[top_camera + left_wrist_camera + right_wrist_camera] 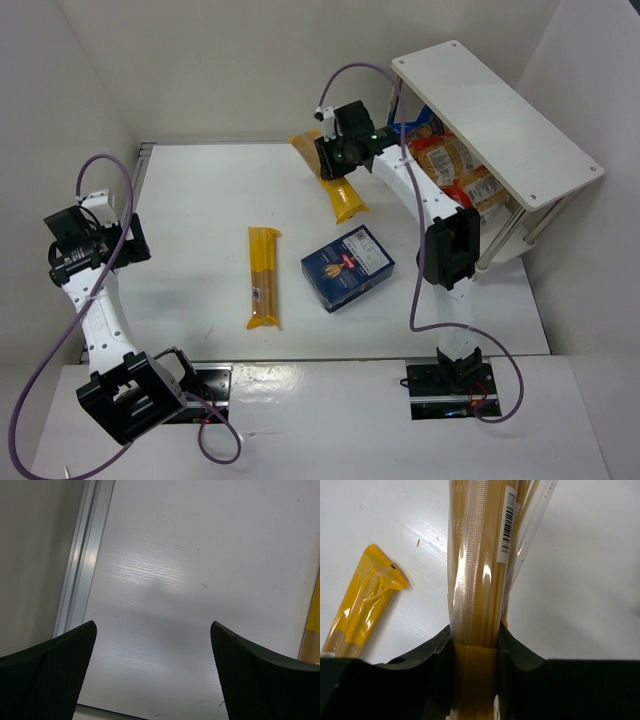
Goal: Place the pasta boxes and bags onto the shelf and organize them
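My right gripper (pixel 335 160) is shut on a long yellow spaghetti pack (pixel 341 195) and holds it over the table's far middle, left of the white shelf (pixel 500 115). In the right wrist view the pack (pixel 480 555) runs up between my jaws, with a barcode label. A second spaghetti pack (pixel 264 276) lies flat mid-table; it also shows in the right wrist view (pixel 362 605). The dark blue pasta box (pixel 348 267) lies to its right. Several pasta bags (pixel 455 170) sit on the shelf's lower tier. My left gripper (pixel 130 240) is open and empty at the table's left side.
White walls enclose the table on the left, back and right. A metal rail (pixel 80 565) runs along the table's left edge close to my left gripper. The right arm's cable loops over the shelf's far end.
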